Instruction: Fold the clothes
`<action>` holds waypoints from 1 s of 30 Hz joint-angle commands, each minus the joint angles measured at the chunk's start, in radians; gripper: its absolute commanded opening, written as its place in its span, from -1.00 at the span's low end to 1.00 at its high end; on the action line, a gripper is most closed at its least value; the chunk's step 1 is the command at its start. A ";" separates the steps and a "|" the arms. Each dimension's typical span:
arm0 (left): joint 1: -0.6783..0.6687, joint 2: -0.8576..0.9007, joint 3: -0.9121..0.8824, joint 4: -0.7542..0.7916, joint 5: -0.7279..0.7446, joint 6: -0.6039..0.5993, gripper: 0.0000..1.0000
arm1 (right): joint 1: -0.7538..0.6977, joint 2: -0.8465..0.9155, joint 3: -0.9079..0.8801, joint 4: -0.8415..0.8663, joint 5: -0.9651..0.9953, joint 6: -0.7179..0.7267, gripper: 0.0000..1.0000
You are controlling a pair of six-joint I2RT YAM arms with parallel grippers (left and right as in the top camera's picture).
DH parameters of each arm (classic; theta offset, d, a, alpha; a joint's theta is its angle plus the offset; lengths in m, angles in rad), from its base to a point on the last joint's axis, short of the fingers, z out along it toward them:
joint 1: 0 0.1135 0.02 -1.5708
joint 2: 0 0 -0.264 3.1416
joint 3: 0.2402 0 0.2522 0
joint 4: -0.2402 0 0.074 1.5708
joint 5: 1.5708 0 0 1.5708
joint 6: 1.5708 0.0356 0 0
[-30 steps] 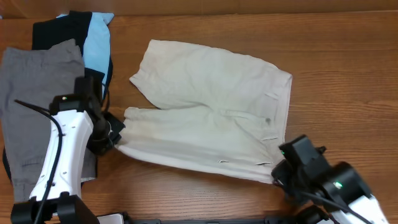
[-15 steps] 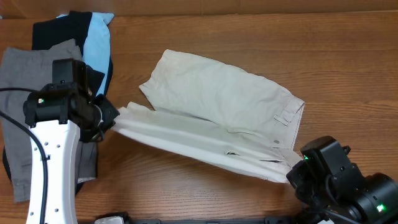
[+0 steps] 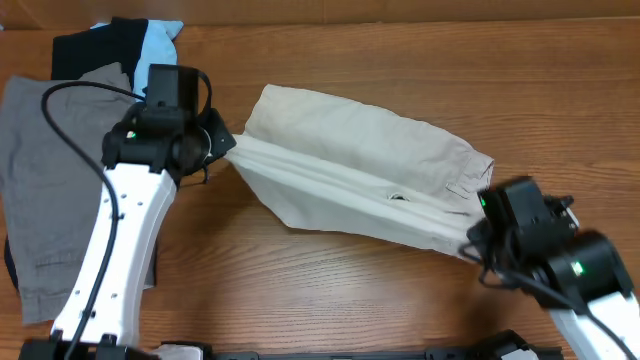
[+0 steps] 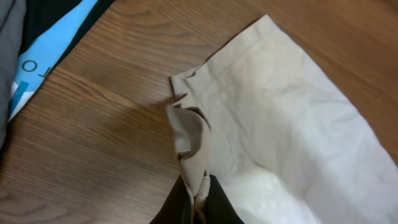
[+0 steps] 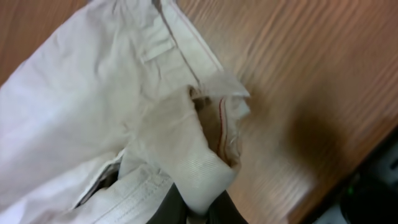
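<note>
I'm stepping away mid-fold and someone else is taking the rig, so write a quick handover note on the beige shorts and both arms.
Left gripper: jaws shut on the leg end of the beige shorts.
Right gripper: jaws shut on the waistband end.
Shorts: one long edge raised between the grippers, the rest on the table; grey shorts and black and light-blue garment at far left.
Done: lengthwise fold begun, not laid down.
Left: lay the held edge over, release, fold again.

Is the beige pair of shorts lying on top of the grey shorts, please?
No, the beige shorts are over the wooden table, apart from the grey shorts.
</note>
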 commanded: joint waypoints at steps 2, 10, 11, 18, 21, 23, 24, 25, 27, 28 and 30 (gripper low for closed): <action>0.012 0.087 0.029 0.059 -0.128 -0.014 -0.91 | -0.148 0.131 0.008 0.048 0.097 -0.135 -0.93; 0.004 0.219 0.029 0.228 -0.124 -0.014 -0.92 | -0.307 0.282 0.008 0.261 -0.013 -0.338 -0.92; 0.002 0.236 0.029 0.252 -0.123 -0.014 -0.92 | -0.317 0.303 0.008 0.294 -0.030 -0.362 -0.92; -0.034 0.349 0.029 0.452 -0.077 -0.028 -0.78 | -0.329 0.469 0.008 0.462 -0.083 -0.417 -0.92; -0.062 0.397 0.029 0.552 -0.075 -0.028 -0.44 | -0.329 0.549 0.008 0.549 -0.106 -0.436 -0.92; -0.080 0.428 0.029 0.626 -0.075 -0.028 0.21 | -0.329 0.596 0.008 0.602 -0.109 -0.436 -0.92; -0.090 0.444 0.029 0.669 -0.076 -0.018 0.62 | -0.329 0.620 0.008 0.633 -0.112 -0.439 -0.72; -0.100 0.458 0.029 0.710 -0.076 0.000 1.00 | -0.329 0.644 0.008 0.663 -0.111 -0.442 -0.28; -0.115 0.479 0.029 0.787 -0.076 0.035 0.99 | -0.329 0.676 0.008 0.715 -0.112 -0.463 0.63; -0.119 0.481 0.029 0.810 -0.075 0.042 1.00 | -0.329 0.685 0.008 0.734 -0.114 -0.470 0.94; -0.121 0.480 0.035 0.840 -0.074 0.056 1.00 | -0.330 0.687 0.008 0.753 -0.114 -0.473 1.00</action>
